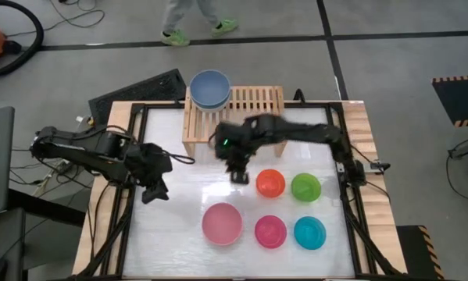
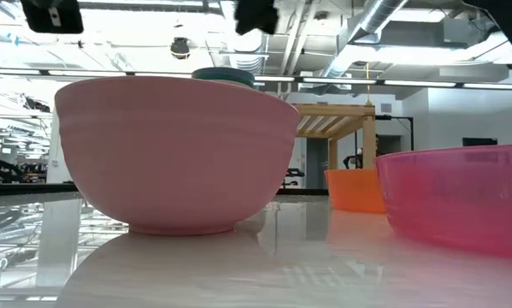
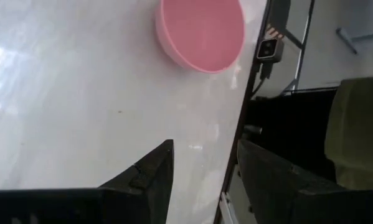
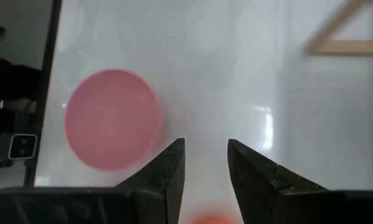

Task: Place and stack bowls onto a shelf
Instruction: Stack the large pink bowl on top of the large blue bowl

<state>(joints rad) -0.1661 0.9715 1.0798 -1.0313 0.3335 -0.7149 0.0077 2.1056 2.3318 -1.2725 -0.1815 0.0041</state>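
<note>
A slate-blue bowl [image 1: 210,88] stands on the left end of the light-wood shelf [image 1: 253,100] at the table's far side. On the table rest a large pink bowl [image 1: 222,223] and smaller orange [image 1: 270,183], green [image 1: 305,187], magenta [image 1: 270,232] and cyan [image 1: 309,232] bowls. My right gripper [image 1: 239,176] hangs open and empty above the table, just left of the orange bowl and in front of the shelf. Its wrist view shows the pink bowl [image 4: 111,118] ahead. My left gripper [image 1: 155,191] is open and empty at the table's left, with the pink bowl [image 3: 202,31] in its view.
The table has a raised frame along its edges [image 1: 351,187]. In the low view the pink bowl [image 2: 174,154] and the magenta bowl [image 2: 461,197] fill the foreground, with the orange bowl [image 2: 354,190] and the shelf [image 2: 332,120] behind. A person's feet [image 1: 194,33] show beyond the table.
</note>
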